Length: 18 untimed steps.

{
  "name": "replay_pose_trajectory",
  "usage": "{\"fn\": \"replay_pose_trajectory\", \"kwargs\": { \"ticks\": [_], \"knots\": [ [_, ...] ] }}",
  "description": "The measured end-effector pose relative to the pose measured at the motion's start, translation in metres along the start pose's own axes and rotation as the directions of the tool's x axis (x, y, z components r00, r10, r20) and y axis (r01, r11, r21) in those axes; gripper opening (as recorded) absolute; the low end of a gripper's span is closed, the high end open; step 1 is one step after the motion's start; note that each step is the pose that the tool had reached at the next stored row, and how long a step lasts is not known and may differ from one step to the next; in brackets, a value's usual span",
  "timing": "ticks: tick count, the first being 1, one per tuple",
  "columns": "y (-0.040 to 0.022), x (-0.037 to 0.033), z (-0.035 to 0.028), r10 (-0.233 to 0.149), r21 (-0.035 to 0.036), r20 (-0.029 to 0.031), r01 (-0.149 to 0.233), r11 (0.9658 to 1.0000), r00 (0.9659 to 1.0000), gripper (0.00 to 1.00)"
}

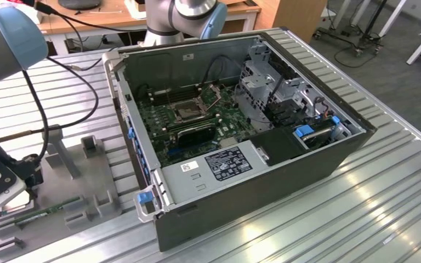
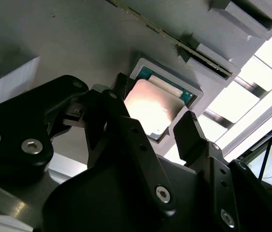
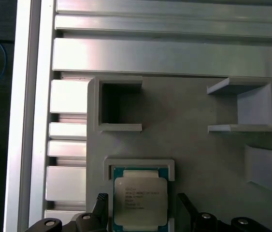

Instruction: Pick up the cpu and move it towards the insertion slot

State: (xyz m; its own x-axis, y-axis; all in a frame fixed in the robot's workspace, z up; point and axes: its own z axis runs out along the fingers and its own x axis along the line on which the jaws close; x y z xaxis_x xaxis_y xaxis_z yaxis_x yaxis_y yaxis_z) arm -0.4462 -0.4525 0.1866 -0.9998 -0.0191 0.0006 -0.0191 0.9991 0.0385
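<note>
The cpu (image 3: 139, 198) (image 2: 152, 106) is a flat square chip with a silvery top and a green rim, lying in a shallow grey holder (image 3: 139, 164) on the fixture plate. My gripper (image 3: 141, 209) (image 2: 154, 106) is open just above it. One black finger (image 3: 101, 205) stands on one side of the chip and the other on the opposite side, both apart from it. In the exterior view the gripper (image 1: 6, 189) hangs low at the left over the fixture plate. The insertion slot (image 1: 188, 111) is a dark square socket with a metal frame on the motherboard inside the open computer case.
The grey fixture plate (image 1: 86, 181) carries upright holders (image 1: 57, 156) and a long green memory stick (image 1: 41, 212). The computer case (image 1: 269, 181) has tall walls, a drive cage (image 1: 265, 82) and a power supply beside the motherboard. A black cable (image 1: 42, 109) hangs along the arm.
</note>
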Motion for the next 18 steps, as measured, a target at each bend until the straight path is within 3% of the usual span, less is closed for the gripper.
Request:
{"fn": "replay_pose_trajectory", "kwargs": {
  "ticks": [18],
  "knots": [
    [0.0007, -0.0001, 0.0023, -0.006, -0.0002, 0.0000, 0.006, 1.0000, 1.0000, 0.66]
  ]
}}
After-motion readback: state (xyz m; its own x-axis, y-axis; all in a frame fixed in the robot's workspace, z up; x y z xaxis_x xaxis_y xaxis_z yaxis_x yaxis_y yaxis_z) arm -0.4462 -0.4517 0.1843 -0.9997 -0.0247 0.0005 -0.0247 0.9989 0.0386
